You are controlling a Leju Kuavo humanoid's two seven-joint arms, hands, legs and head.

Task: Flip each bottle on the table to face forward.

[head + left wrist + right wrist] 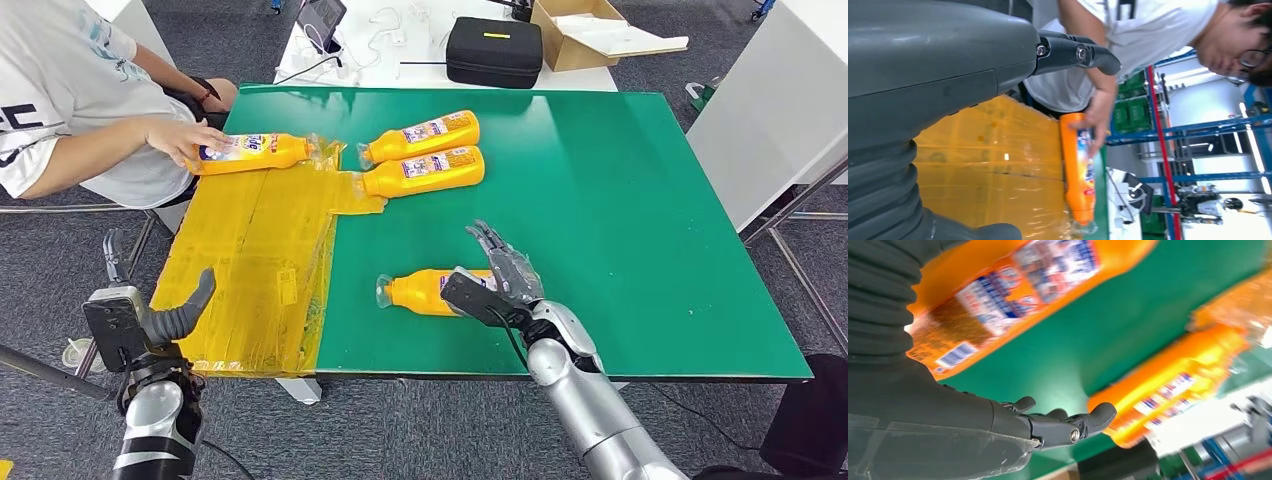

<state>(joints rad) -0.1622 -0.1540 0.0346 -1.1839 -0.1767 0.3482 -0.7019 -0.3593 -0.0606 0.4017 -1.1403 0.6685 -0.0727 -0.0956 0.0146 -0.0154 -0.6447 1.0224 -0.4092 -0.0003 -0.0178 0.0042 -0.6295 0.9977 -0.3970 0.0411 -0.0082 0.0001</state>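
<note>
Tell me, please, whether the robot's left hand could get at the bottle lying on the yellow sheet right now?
Probably not yet: a person's hand rests on that bottle, and the left hand hangs off the table's near corner, far from it.

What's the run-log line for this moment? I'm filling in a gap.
right hand: open, over nearest bottle | left hand: open, idle | person's hand: on far-left bottle

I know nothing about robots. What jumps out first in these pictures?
Four bright orange bottles lie on their sides on a green table. The robot's right hand reaches over the nearest bottle, fingers spread. At the far left, a seated person's hand rests on another bottle lying on yellow sheeting.
</note>
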